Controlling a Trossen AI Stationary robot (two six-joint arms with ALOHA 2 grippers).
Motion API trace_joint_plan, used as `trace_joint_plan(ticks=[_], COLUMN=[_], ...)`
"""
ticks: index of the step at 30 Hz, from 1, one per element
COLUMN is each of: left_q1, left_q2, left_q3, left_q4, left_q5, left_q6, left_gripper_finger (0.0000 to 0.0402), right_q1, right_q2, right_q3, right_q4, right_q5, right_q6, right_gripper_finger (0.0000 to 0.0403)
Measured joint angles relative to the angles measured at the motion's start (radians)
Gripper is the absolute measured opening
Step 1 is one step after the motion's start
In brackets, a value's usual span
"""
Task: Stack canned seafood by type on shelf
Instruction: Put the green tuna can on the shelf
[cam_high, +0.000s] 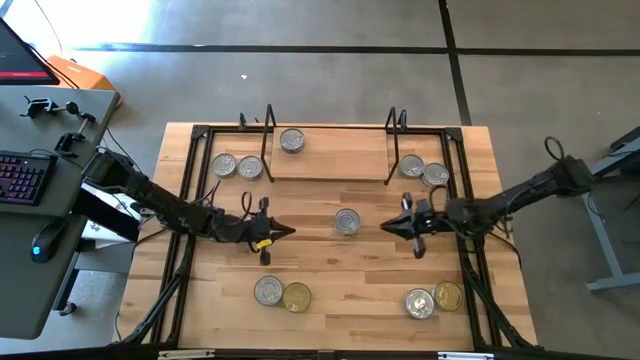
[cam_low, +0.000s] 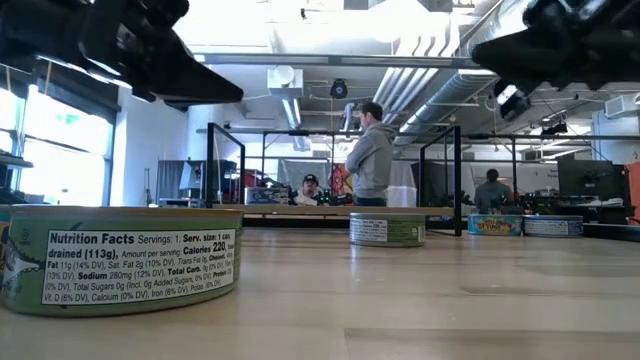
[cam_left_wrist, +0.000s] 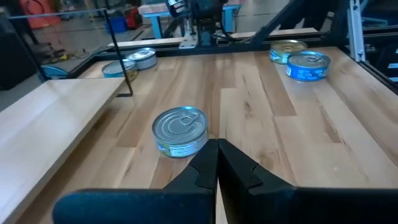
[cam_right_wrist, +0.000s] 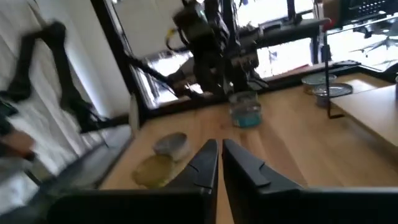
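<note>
The light-wood shelf (cam_high: 330, 155) stands at the table's far middle and carries one silver tin (cam_high: 291, 140) on its top. Two tins (cam_high: 237, 167) lie on the table to the shelf's left and two (cam_high: 423, 170) to its right. One silver tin (cam_high: 347, 221) (cam_left_wrist: 180, 130) lies flat at the table's middle, between my two grippers. My left gripper (cam_high: 285, 232) (cam_left_wrist: 217, 152) hovers shut just left of it. My right gripper (cam_high: 385, 226) (cam_right_wrist: 219, 152) hovers shut just right of it. A silver and a gold tin (cam_high: 282, 295) lie near left, and another such pair (cam_high: 433, 299) near right.
Black frame rails (cam_high: 185, 240) (cam_high: 470, 270) run along the table's left and right sides. Black wire frames (cam_high: 268, 140) (cam_high: 395, 140) rise at the shelf's two ends. Bare wood lies between the middle tin and the near pairs. People (cam_low: 372, 155) stand beyond the far edge.
</note>
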Motion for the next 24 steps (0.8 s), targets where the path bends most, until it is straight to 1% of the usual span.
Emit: trace_joint_plan(ticks=[3,7,11,15,18,22,24], left_q1=[-0.033,-0.075,-0.109,-0.141,-0.163,-0.178,-0.178], left_q2=[0.0,0.0,0.0,0.0,0.0,0.0,0.003], left_q3=[0.0,0.0,0.005,0.043,0.076,0.107,0.109], left_q4=[0.0,-0.002,-0.011,-0.088,-0.159,-0.204,-0.206], left_q5=[-0.05,-0.084,-0.143,-0.173,-0.174,-0.177,-0.177], left_q6=[-0.009,-0.009,-0.013,-0.05,-0.063,-0.088,-0.104], left_gripper_finger=[0.0,0.0,0.0,0.0,0.0,0.0,0.0], right_q1=[-0.011,-0.015,0.005,0.027,0.028,0.016,0.004], right_q2=[0.102,0.24,0.408,0.563,0.649,0.7,0.71], right_q3=[0.107,0.26,0.385,0.484,0.548,0.622,0.644], right_q4=[-0.104,-0.255,-0.294,-0.328,-0.402,-0.645,-0.771], right_q5=[-0.037,-0.059,-0.08,-0.084,-0.025,0.108,0.154], right_q6=[-0.076,-0.17,-0.233,-0.262,-0.237,-0.228,-0.209], right_gripper_finger=[0.0038,0.0091,0.0142,0.0169,0.0172,0.0172,0.0172])
